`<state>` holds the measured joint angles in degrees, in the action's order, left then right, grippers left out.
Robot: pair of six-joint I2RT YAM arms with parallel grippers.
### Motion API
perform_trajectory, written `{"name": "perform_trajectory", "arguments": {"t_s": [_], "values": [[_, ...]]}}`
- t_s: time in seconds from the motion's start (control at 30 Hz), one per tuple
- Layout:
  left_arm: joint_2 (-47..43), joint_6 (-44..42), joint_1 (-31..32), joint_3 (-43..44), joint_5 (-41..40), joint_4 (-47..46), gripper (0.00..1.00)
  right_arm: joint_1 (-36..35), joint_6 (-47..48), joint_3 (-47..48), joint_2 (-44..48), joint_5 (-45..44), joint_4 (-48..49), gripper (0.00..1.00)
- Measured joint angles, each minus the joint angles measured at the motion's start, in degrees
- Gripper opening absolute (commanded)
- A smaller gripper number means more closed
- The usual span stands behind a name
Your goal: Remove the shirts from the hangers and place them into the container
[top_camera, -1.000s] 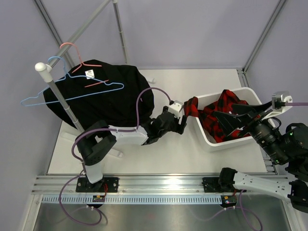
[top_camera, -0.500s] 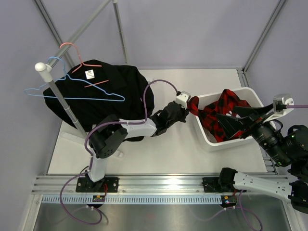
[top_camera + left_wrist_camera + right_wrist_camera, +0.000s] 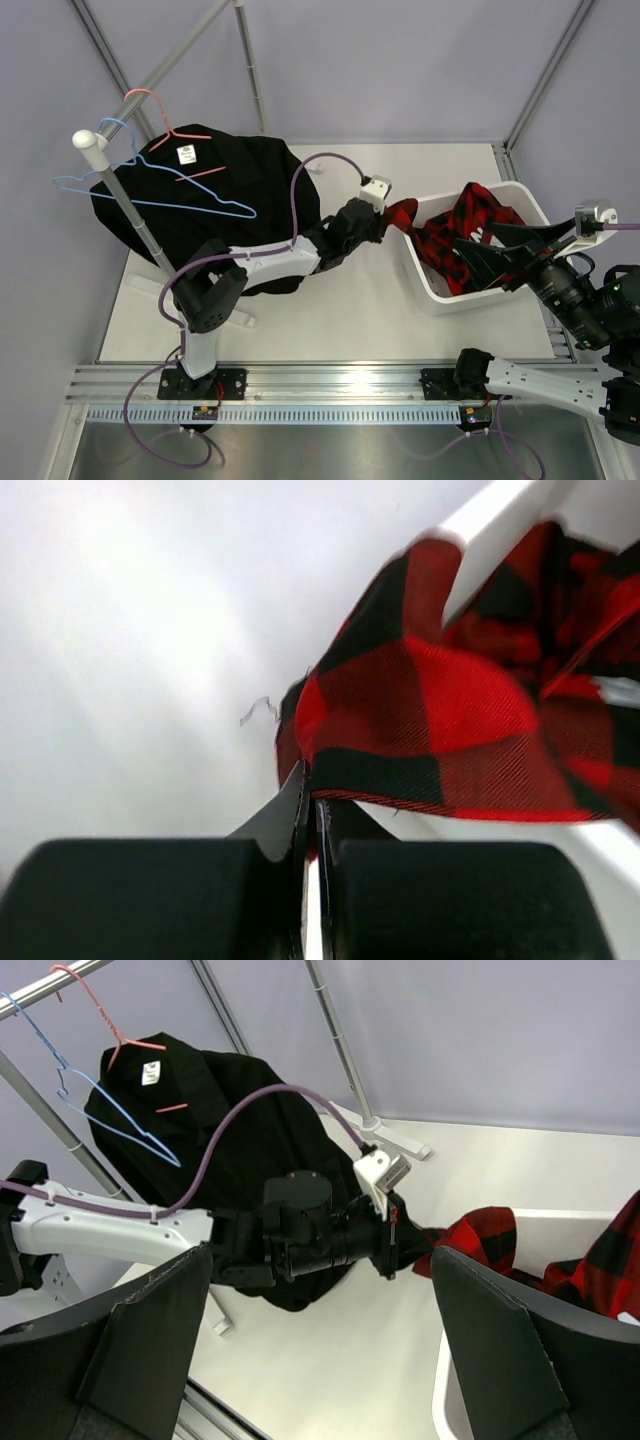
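**Top view.** We find the plaid shirt (image 3: pixel 455 245) lying mostly inside the container (image 3: pixel 425 285), with one corner trailing over the container's left rim. The left gripper (image 3: pixel 388 222) is clenched on that corner just outside the rim. The right gripper (image 3: pixel 478 255) hovers over the container's right half with its fingers spread and nothing in them. The black shirt (image 3: pixel 230 200) hangs well left of the container, with the pink hanger (image 3: pixel 170 130) at its neck and the blue hanger (image 3: pixel 160 200) across its front.

**Left wrist view.** The fingers (image 3: pixel 280 820) press together on the hem of the plaid shirt (image 3: pixel 430 710). We judge the cloth light, limp and non-slippery. It should follow a pinch at any edge, but loose parts will drag on the rim (image 3: pixel 500 520).

**Right wrist view.** The shirt (image 3: pixel 480 1240) shows bold red and black squares, rumpled. The black one (image 3: pixel 230 1130) is plain, with a white neck label. We judge the collar or shoulder the best hold for it.
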<state>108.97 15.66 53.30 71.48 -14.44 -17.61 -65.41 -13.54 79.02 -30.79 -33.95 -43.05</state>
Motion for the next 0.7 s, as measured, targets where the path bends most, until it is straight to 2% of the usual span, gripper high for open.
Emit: {"name": "perform_trajectory", "arguments": {"t_s": [0.1,0.2,0.3,0.37,0.5,0.7], "values": [[0.0,-2.1,0.4,9.8,-1.6,8.1,0.0,0.0,-0.1,0.0,0.0,-0.1,0.0,1.0],[0.8,-4.3,1.4,24.8,-5.1,16.3,0.0,0.0,-0.3,0.0,0.0,-0.1,-0.1,1.0],[3.9,-6.1,2.3,40.8,-6.5,21.2,0.0,0.0,-0.5,0.0,0.0,-0.1,-0.1,1.0],[5.0,-6.9,2.5,47.5,-4.9,22.5,0.0,0.0,-0.5,0.1,0.0,-0.1,-0.1,1.0],[5.3,-6.6,2.6,49.8,3.5,23.2,0.0,0.0,-0.7,0.5,0.0,-0.5,-0.1,0.99],[8.9,-3.5,4.3,43.8,23.5,23.5,0.0,0.0,-0.6,0.5,0.0,-3.2,0.7,0.99]]}}
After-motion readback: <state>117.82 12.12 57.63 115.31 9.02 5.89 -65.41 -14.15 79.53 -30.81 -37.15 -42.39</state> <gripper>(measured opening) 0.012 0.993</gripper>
